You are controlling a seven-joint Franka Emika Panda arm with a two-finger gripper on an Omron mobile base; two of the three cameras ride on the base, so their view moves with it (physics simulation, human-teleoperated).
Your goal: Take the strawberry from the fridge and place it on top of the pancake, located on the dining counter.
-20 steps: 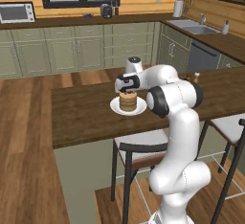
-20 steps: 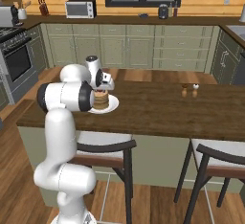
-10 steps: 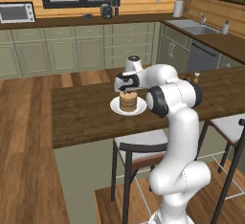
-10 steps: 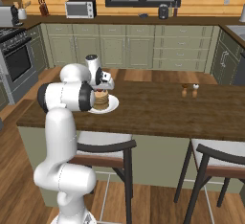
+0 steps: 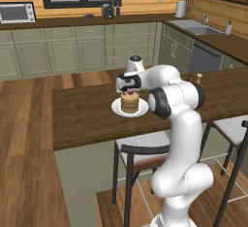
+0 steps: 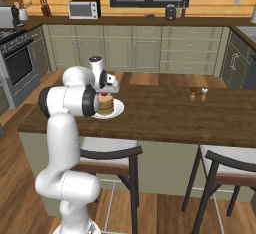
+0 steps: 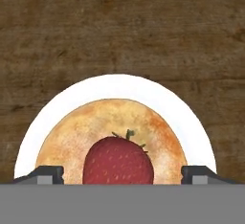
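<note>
The strawberry (image 7: 118,161) sits on the pancake (image 7: 111,137) on a white plate (image 7: 115,86) on the wooden table (image 7: 119,27), between the spread, released fingertips (image 7: 45,174) of the end effector (image 7: 122,175) above.

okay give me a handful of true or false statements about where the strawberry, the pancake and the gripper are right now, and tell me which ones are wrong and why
1. The strawberry sits on top of the pancake. True.
2. The pancake lies straight on the bare wood of the dining counter. False: it rests on a white plate that stands on the counter.
3. The gripper is spread wide, with its fingers apart on either side of the strawberry. True.
4. The gripper is over at the kitchen sink. False: it hangs just above the pancake stack on the dining counter.
5. Two small shakers stand on the dining counter, apart from the plate. True.
</note>
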